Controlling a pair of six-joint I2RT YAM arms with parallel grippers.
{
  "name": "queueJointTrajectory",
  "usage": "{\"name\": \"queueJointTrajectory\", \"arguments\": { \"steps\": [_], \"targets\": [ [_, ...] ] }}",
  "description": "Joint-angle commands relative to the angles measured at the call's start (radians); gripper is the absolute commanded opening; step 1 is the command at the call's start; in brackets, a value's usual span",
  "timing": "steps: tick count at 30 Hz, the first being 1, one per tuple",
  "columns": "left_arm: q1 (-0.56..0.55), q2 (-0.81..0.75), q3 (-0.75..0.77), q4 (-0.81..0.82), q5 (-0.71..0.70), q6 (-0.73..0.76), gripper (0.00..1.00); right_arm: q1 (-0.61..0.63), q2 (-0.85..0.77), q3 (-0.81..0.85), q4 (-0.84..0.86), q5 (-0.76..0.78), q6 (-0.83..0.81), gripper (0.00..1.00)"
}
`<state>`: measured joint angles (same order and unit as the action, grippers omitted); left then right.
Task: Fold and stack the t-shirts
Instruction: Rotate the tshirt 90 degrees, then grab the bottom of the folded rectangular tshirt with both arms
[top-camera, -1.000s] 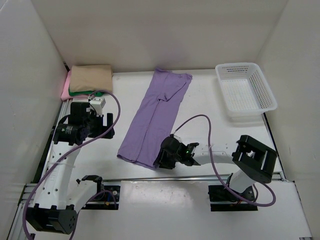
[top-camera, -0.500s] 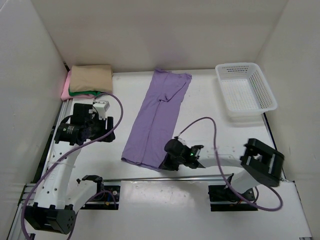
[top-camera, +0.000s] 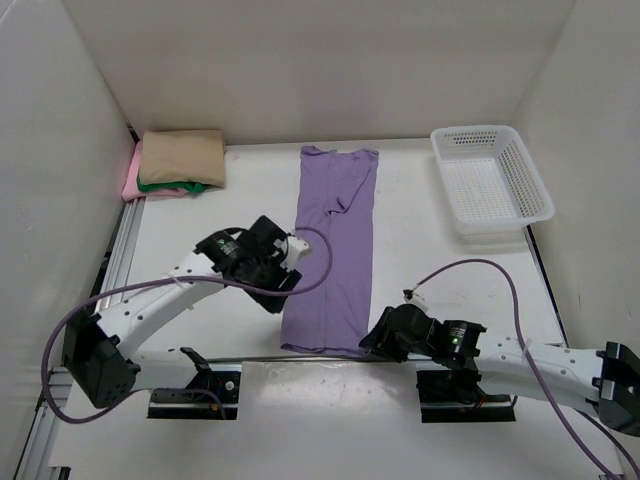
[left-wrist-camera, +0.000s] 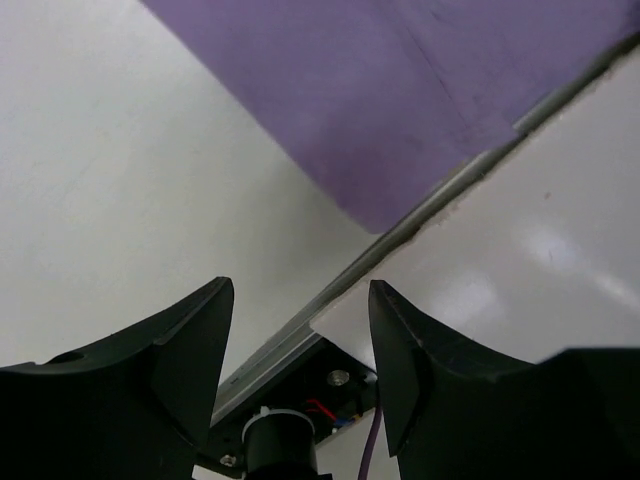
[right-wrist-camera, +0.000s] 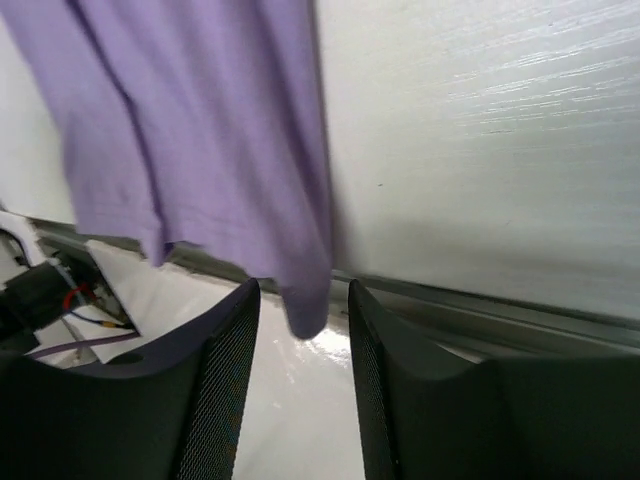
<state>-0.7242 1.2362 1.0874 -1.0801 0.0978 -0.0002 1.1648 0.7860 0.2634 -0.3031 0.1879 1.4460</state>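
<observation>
A lavender t-shirt (top-camera: 333, 245) lies as a long narrow strip from the back of the table to its near edge. My right gripper (top-camera: 372, 340) sits at the strip's near right corner. In the right wrist view it is open (right-wrist-camera: 300, 300), and the loose corner of the lavender shirt (right-wrist-camera: 200, 120) hangs between the fingertips without being pinched. My left gripper (top-camera: 280, 290) hovers at the strip's left edge. It is open (left-wrist-camera: 300, 340) with nothing between the fingers, and the lavender shirt's (left-wrist-camera: 400, 90) near left corner lies ahead of it. Folded tan (top-camera: 182, 155), green (top-camera: 172, 186) and pink (top-camera: 131, 180) shirts are stacked at the back left.
A white mesh basket (top-camera: 478, 130) stands at the back right. A metal rail (left-wrist-camera: 440, 195) runs along the table's near edge, and the shirt's hem reaches it. White walls enclose the left, back and right sides.
The lavender shirt was dragged toward the near edge and now lies straight. My right gripper moved back with it and has begun to open. My left arm swung from the far left over to the shirt's left edge.
</observation>
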Motion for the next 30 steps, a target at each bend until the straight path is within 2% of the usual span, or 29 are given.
{"name": "queueJointTrajectory", "arguments": {
  "steps": [1,4,8,9,10,13,21,26,30],
  "targets": [
    [-0.041,0.024,-0.046,0.097,0.039,0.0,0.67,0.006,-0.063,0.028,-0.112,0.079,-0.032,0.47],
    [0.005,0.1,-0.064,0.141,0.143,0.0,0.72,0.006,-0.088,0.049,-0.113,0.079,-0.061,0.49],
    [0.19,0.189,-0.202,0.166,0.295,0.0,0.72,0.006,-0.027,0.103,-0.1,0.068,-0.082,0.5],
    [0.204,0.2,-0.233,0.166,0.312,0.0,0.72,0.006,-0.01,0.12,-0.1,0.068,-0.11,0.5],
    [0.204,0.2,-0.256,0.184,0.338,0.0,0.72,0.006,0.027,0.153,-0.1,0.068,-0.121,0.5],
    [0.204,0.223,-0.3,0.261,0.41,0.0,0.81,0.006,0.084,0.18,-0.088,0.059,-0.139,0.5],
    [0.126,0.246,-0.299,0.35,0.442,0.0,0.87,0.006,0.03,0.111,-0.076,0.071,-0.061,0.5],
    [0.126,0.292,-0.279,0.378,0.425,0.0,0.86,0.006,0.058,0.1,-0.076,0.053,-0.061,0.5],
    [0.126,0.328,-0.279,0.387,0.459,0.0,0.77,0.006,0.137,0.119,-0.076,0.032,-0.07,0.5]
  ]
}}
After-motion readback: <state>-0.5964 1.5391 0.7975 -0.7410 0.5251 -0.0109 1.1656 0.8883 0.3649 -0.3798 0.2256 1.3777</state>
